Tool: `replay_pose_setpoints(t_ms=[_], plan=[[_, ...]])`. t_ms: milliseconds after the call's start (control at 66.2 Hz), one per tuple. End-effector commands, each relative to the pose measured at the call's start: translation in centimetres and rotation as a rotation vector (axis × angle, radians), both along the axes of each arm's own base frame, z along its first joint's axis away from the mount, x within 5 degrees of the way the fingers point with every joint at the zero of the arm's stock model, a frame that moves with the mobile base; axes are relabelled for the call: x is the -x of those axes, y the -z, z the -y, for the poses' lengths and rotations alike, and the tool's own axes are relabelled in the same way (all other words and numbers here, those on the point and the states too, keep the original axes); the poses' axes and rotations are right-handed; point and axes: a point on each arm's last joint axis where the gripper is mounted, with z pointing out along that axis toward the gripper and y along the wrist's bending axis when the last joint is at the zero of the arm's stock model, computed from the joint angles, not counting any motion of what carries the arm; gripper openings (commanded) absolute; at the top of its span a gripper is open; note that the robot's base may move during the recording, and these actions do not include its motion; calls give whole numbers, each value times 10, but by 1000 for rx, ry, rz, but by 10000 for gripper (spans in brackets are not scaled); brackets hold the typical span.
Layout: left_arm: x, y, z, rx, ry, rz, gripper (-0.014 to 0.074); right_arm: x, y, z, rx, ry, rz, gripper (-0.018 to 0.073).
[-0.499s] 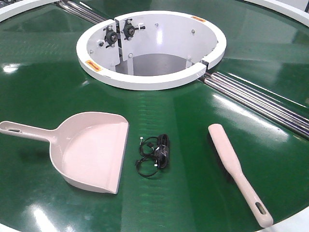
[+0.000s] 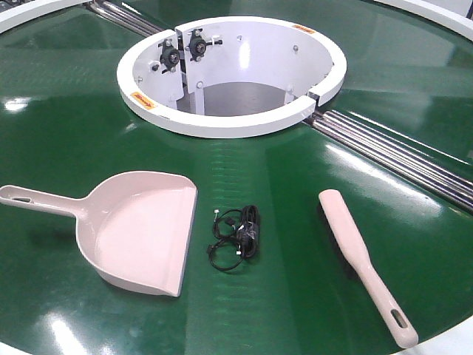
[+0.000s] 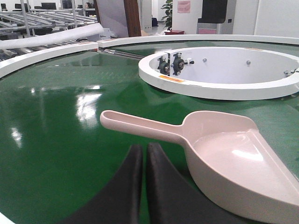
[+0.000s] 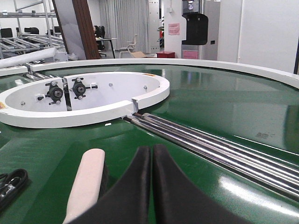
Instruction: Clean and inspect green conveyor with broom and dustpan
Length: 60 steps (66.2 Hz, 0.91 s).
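Between the picture of half a second ago and the present one, nothing on the green conveyor (image 2: 295,192) has moved; every object lies in the same place and no arm enters the front view. The dustpan (image 2: 140,229) rests flat near the near-left edge of the conveyor, its handle pointing to the left edge and its wide lip turned toward a small black cable bundle (image 2: 236,237) lying just beside it. The broom (image 2: 362,259) lies on the other side of the bundle, near the near-right edge, with the slotted handle end closest to that edge. Beyond them are the white rim (image 2: 229,122) of the central opening and the roller bars (image 2: 399,155). In the left wrist view the left end effector (image 3: 144,147) has its two black fingers pressed together and holds nothing; the dustpan handle lies just ahead of it, not touched. In the right wrist view the right end effector (image 4: 152,149) is closed in the same narrow way and is also empty, with the rounded head end of the broom just beside it on its left. This stillness probably means that the cleaning is not yet begun: both tools are untouched, and each end effector would first need to spread its fingers before taking its tool.
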Motion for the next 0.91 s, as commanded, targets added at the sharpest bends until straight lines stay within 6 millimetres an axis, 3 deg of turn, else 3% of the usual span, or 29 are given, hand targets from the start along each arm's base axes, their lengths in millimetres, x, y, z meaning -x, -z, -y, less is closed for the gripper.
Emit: replay_pose_setpoints(t_ms=[0,574,726,892], plan=[[0,-4,0,7,-4,78,-6,1,-6,0,2,1,85,-9],[1,-10,-1,7,-7,136,-6,1,-6,0,2,1,84,-9],[7,-42,-2,0,-17,404,-6,1,-6,0,2,1,84,-9],[12,-89,0,-60,-14,371,-6,1,-6,0,2,1,84,-9]])
